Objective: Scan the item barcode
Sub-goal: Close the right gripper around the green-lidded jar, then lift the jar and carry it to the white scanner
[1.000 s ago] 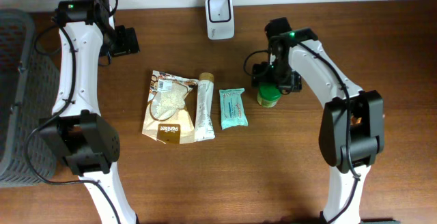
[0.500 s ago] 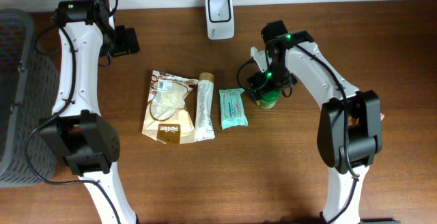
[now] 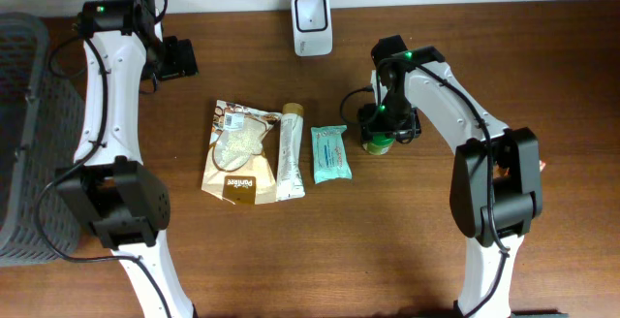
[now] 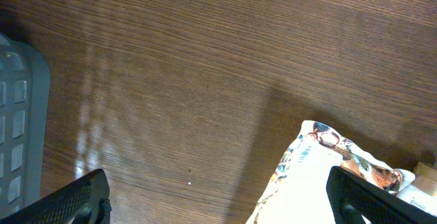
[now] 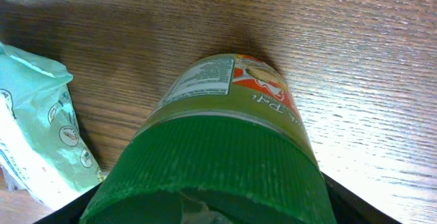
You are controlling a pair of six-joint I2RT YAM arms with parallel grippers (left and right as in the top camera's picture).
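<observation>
Jar, one; packets, two; tube, one.

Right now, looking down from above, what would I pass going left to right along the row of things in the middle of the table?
Beige snack bag → white tube → teal wipes pack → green-lidded jar.

Right gripper hangs directly over the green jar.

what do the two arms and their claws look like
The left arm and right arm are white tubular links with bulky black joints, looped black cables and a green light near each wrist. The left claw and right claw are black, with blocky fingers.
</observation>
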